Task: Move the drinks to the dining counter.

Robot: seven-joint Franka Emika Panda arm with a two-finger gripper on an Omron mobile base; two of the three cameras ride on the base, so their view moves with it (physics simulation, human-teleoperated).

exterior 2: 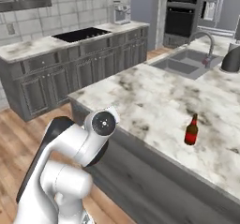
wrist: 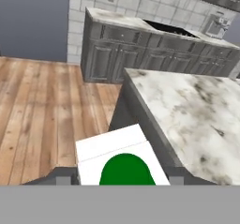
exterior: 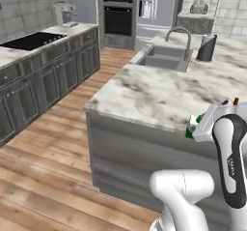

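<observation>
My gripper (wrist: 119, 179) is shut on a small green-and-white carton (wrist: 121, 160), which sits between the two dark fingertips. From the left base the carton (exterior: 193, 127) shows at the near edge of the dining counter (exterior: 159, 94), beside my white hand. I cannot tell whether it touches the marble top. A red-brown beer bottle (exterior 2: 191, 130) stands upright on the dining counter (exterior 2: 154, 96), near its front edge; its top (exterior: 236, 101) peeks over my arm. Through the hand camera the counter's corner (wrist: 201, 120) lies just past the carton.
An inset grey sink (exterior: 166, 58) with a curved faucet (exterior: 179, 34) and a dark grey canister (exterior: 206, 48) occupy the island's far end. Across a wooden floor aisle (exterior: 58, 128) runs a wall counter with a black cooktop (exterior: 34, 40) and grey cabinets.
</observation>
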